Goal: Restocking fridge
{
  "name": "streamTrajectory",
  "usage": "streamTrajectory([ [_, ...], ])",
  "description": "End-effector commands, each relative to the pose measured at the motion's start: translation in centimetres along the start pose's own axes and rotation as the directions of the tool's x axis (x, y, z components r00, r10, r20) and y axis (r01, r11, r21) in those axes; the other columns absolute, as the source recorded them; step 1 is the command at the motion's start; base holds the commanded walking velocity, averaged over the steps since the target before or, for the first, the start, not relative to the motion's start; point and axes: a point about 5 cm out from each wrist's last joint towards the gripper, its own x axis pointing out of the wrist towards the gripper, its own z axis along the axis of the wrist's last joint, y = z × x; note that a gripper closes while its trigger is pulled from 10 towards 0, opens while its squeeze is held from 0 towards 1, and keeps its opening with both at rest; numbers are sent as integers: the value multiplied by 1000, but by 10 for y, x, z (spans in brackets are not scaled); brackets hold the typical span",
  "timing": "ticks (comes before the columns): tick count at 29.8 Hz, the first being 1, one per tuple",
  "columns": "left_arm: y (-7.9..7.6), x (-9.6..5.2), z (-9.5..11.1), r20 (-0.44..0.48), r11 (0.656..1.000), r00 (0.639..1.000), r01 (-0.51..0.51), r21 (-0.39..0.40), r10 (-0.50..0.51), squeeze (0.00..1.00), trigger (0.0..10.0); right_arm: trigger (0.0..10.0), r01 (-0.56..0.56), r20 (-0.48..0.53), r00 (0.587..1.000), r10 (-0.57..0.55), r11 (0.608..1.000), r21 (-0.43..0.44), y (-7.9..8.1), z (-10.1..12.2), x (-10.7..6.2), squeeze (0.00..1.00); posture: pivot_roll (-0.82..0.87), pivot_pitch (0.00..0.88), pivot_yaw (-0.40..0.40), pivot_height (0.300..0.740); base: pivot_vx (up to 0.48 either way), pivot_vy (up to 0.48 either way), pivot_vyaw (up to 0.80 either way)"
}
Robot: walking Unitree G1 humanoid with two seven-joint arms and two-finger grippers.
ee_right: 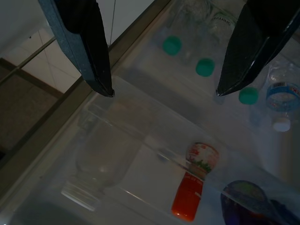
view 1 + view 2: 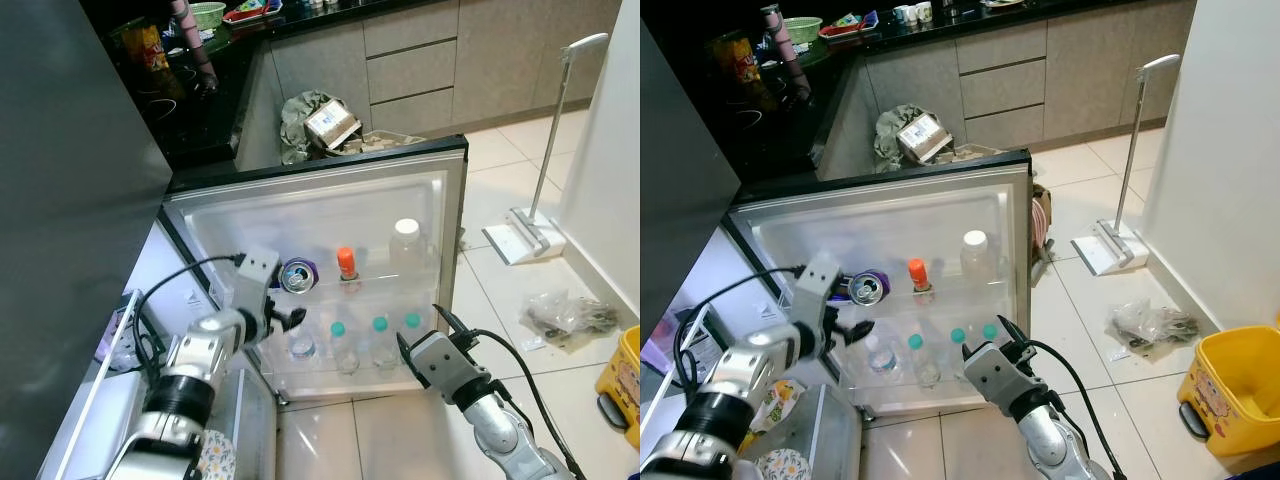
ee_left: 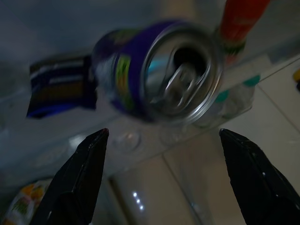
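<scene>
Door shelves filling up, both arms empty at the open fridge.

The purple can [image 2: 298,275] lies on its side in the upper rack of the fridge door [image 2: 320,205], beside an orange-capped bottle [image 2: 346,263] and a clear jar [image 2: 405,243]; green-capped bottles [image 2: 379,338] stand in the rack below. The left gripper [image 2: 285,321] hovers just short of the can, jaws wide, holding nothing. The right gripper [image 2: 425,328], jaws spread, waits by the door's edge. Judging by this, the door is mostly stocked, though the tipped can may want righting.

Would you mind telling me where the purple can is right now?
The purple can lies on its side on the fridge door's upper shelf, left of the orange-capped bottle, just beyond the open left pincer.
</scene>
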Motion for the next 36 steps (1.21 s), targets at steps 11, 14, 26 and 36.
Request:
streamTrajectory([
  [11, -1, 11, 13, 50, 997, 997, -62, -42, 64, 0, 10000, 10000, -14, 9, 1000, 14, 1000, 3, 4, 2, 1, 0, -130, 47, 157, 740, 0, 0, 0],
  [14, -1, 13, 14, 56, 994, 995, -84, -65, 88, 0, 10000, 10000, -14, 9, 1000, 14, 1000, 3, 4, 2, 1, 0, -130, 45, 157, 740, 0, 0, 0],
  [26, 0, 18, 25, 168, 966, 959, -200, -165, 228, 0, 10000, 10000, -12, 16, 1000, 12, 1000, 5, 5, 3, 2, 0, -137, 42, 156, 740, 0, 0, 0],
  [36, -9, 23, 29, 244, 952, 947, -137, -274, 207, 0, 10000, 10000, -13, 18, 1000, 13, 1000, 4, 5, 4, 3, 0, -138, 41, 155, 740, 0, 0, 0],
])
